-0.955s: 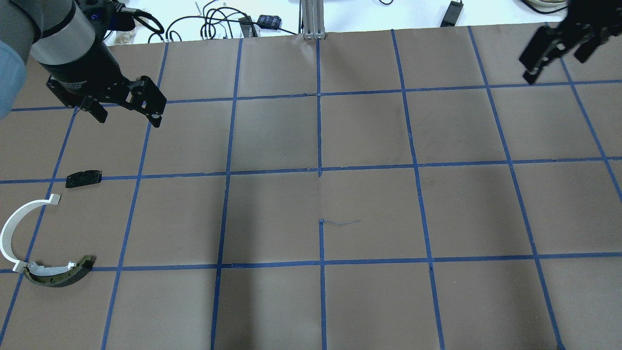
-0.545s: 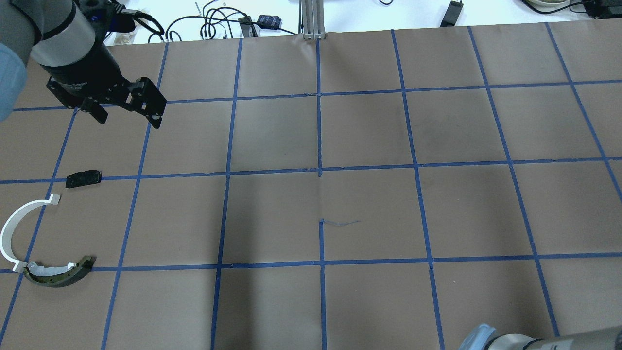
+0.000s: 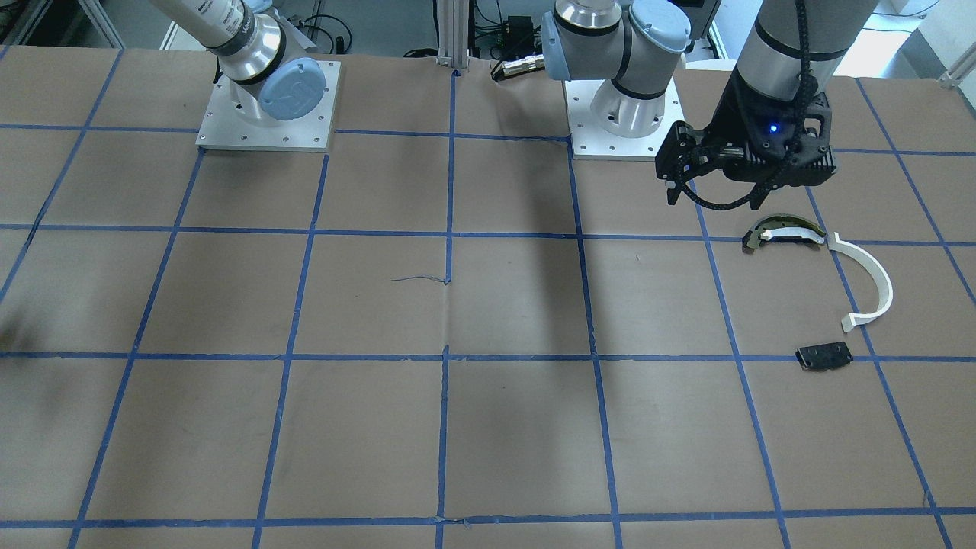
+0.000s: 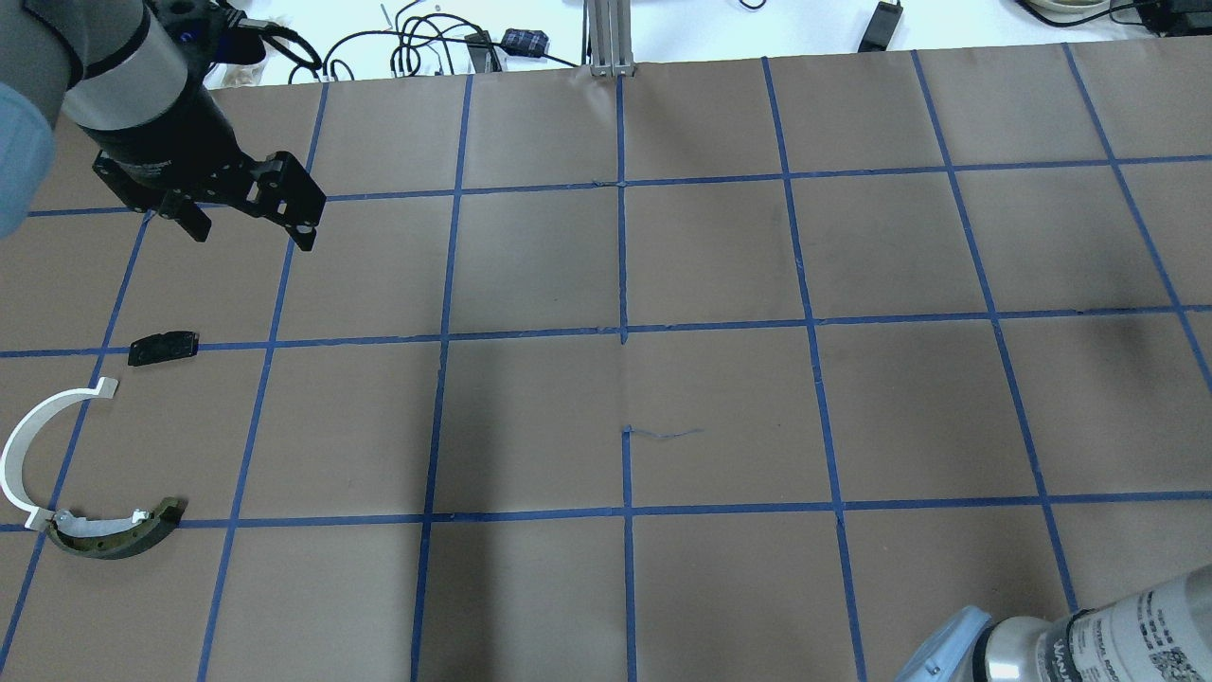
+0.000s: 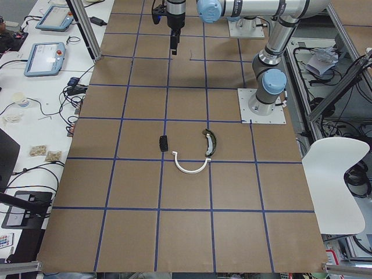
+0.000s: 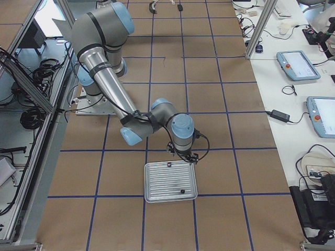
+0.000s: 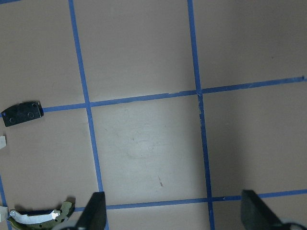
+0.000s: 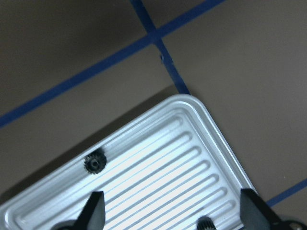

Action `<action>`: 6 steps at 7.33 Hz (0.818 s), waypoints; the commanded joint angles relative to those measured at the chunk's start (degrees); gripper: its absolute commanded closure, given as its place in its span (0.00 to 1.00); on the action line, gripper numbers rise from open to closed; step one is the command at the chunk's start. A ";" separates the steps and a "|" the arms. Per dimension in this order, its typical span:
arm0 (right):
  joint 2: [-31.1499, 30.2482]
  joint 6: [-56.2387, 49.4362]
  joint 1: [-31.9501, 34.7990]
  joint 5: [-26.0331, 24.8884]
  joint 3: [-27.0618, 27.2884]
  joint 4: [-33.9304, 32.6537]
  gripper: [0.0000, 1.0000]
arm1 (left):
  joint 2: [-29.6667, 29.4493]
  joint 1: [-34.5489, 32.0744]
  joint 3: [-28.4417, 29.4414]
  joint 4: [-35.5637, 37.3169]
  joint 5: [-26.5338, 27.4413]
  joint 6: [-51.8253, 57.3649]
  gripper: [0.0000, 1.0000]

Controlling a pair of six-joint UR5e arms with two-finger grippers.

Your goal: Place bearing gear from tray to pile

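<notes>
Your right gripper (image 8: 172,218) hangs over the ribbed metal tray (image 8: 192,103), its fingers spread wide with nothing between them. One small black gear (image 8: 94,163) lies near the tray's rim, and a second gear (image 8: 205,224) sits lower down (cut off by the wrist view's edge). Your left gripper (image 4: 251,237) is also spread, above the table (image 4: 720,379) near the pile: flat black plate (image 4: 163,348), white half-ring (image 4: 19,445), olive-edged curved piece (image 4: 114,538).

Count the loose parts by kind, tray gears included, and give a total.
Gears in the tray: 2
White half-ring: 1
Olive-edged curved piece: 1
Black plate: 1
Total: 5
</notes>
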 commanded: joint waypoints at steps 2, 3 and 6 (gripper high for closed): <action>12.67 -2.04 -2.80 0.33 -11.91 -2.36 0.01 | 0.21 0.15 -0.03 -0.04 -0.03 0.19 0.00; 14.97 2.16 -2.88 0.25 -13.97 -1.83 0.02 | 0.30 0.33 -0.03 0.05 -0.03 0.19 0.00; 15.17 2.38 -2.88 -1.07 -13.81 -1.48 0.19 | 0.21 0.24 -0.21 0.05 -0.30 0.19 0.00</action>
